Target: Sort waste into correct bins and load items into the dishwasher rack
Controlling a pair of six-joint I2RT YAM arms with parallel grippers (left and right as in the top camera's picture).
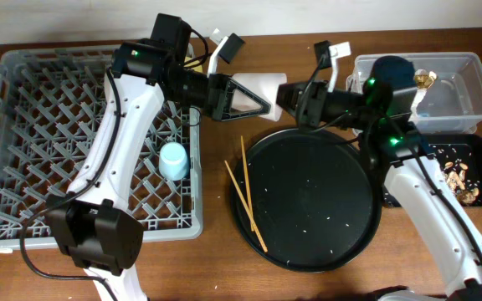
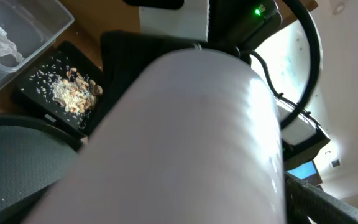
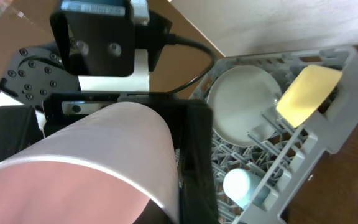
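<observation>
The left end effector (image 1: 243,99) is open around the small pink cup (image 1: 259,84), held above the back edge of the counter (image 1: 216,267), midway along. The right end effector (image 1: 293,94) meets the cup's other end; I cannot tell whether it grips.

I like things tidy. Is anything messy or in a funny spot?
Yes. The two chopsticks lie crossed over the round black tray's left rim, not in the rack, and pale crumbs are scattered on the small square black tray.
</observation>
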